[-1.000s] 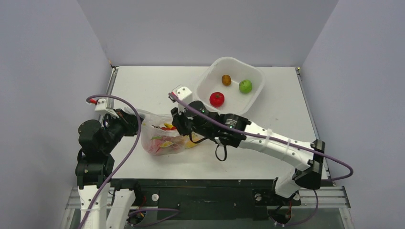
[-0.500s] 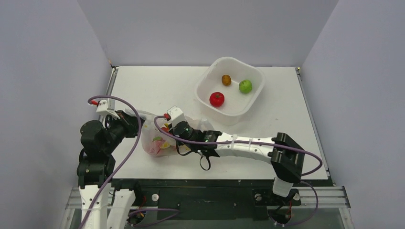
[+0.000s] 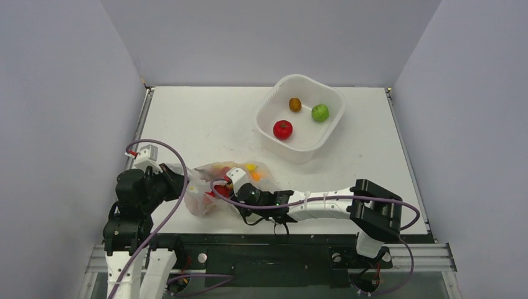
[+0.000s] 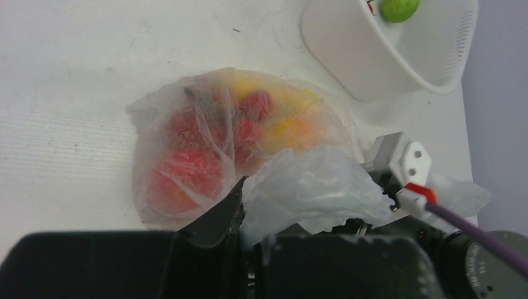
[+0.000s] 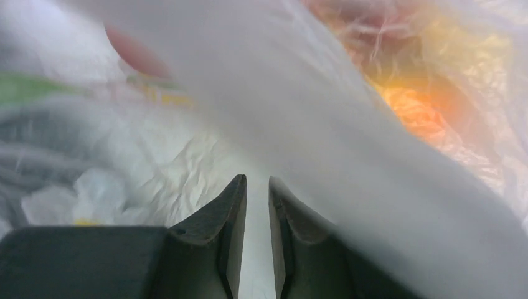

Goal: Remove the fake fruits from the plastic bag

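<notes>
While the top view is showing both arms drawn in low at the near edge of the table (image 3: 205,118), the plastic bag (image 3: 205,171) is lying bunched between them, close beside the white tub (image 3: 299,149). One red round fruit (image 3: 282,129) is sitting in that tub with a green apple (image 3: 320,113) and a brown oval fruit (image 3: 295,104). The other fake fruits (image 3: 254,175) are showing as red and orange patches through the film. Your left gripper (image 3: 177,185) is meeting the bag's left side, and your right gripper (image 3: 219,190) is sitting deep in its folds.

From the left wrist, your left gripper (image 4: 246,218) is clamping a crumpled fold of the bag (image 4: 305,187), with the jaws closed on film. A red bunch (image 4: 187,168) and an orange-yellow fruit (image 4: 292,128) are lying inside, beyond that fold.

From the right wrist, your right gripper (image 5: 255,212) is showing its jaws drawn almost together, with only a slit between them and nothing visible in it. Whether film is caught there, I cannot tell. Film is veiling most of the lens.

Risks: you are working nearly blind on the right, so a closure is likely to be catching film rather than fruit. With both arms pulling on thin plastic, the bag could be tearing — and it is sitting near enough to the table's front edge that a drag could be carrying it over.
</notes>
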Motion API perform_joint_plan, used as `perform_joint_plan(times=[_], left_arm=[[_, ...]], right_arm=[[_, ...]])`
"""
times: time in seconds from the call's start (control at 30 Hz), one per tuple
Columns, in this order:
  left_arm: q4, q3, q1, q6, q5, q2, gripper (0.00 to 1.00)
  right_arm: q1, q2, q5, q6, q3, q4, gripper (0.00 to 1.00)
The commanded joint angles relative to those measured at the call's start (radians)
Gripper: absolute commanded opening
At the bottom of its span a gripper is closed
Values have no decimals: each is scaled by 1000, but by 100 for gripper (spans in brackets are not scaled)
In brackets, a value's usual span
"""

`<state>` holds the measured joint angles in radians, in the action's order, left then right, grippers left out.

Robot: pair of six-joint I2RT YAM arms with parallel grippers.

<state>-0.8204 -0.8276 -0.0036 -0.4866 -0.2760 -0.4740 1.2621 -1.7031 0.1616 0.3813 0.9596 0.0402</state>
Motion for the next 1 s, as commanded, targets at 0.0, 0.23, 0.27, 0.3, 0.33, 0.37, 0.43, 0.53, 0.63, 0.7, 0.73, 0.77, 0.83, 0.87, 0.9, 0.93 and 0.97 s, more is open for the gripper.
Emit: perform_joint_plan(times=[0.0,0.23,0.27,0.3,0.33,0.37,0.43,0.53,0.63,0.7,0.73,0.77,0.83,0.87,0.9,0.93,0.97], left_arm=[[-101,-5,-32,-4,82,37,0],[-110,-5,-47,6,7,94,0],[-126,-16,-47,9,10,106,0],[-135,-20,-46,13,15,114,0],[-154,-29,-46,14,26,123,0],[-163,-32,-47,15,35,145,0],[-183,-32,-47,10,51,176,0],[-188,-12,-47,2,14,201,12],[-163,-5,-47,10,-65,205,26],[-136,-28,-47,20,-160,200,31],[-137,-70,-47,23,-175,188,33],[-147,-98,-47,33,-199,178,34],[-182,-196,-47,55,-205,144,35],[-196,-272,-47,67,-202,121,35],[-226,-309,-47,92,-190,109,35],[-240,-385,-47,104,-180,85,36],[-264,-458,-47,123,-157,75,36]], right_arm=[[-50,76,-14,18,77,49,19],[-109,53,26,-12,246,16,34],[-116,46,72,4,281,-11,35],[-135,34,190,21,296,-24,36],[-143,29,251,59,315,-58,36],[-159,21,330,81,318,-61,36],[-172,-1,322,60,331,-51,36],[-152,-30,175,-3,367,-54,39],[-110,-12,77,-37,367,-72,40],[-95,21,33,-26,344,-70,42],[-94,44,9,-19,323,-67,43],[-94,54,3,-3,313,-67,43],[-101,80,-7,14,279,-71,44],[-108,96,-19,16,271,-71,44],[-112,102,-26,15,257,-70,45],[-120,108,-41,14,253,-71,45],[-123,110,-49,11,246,-72,45]])
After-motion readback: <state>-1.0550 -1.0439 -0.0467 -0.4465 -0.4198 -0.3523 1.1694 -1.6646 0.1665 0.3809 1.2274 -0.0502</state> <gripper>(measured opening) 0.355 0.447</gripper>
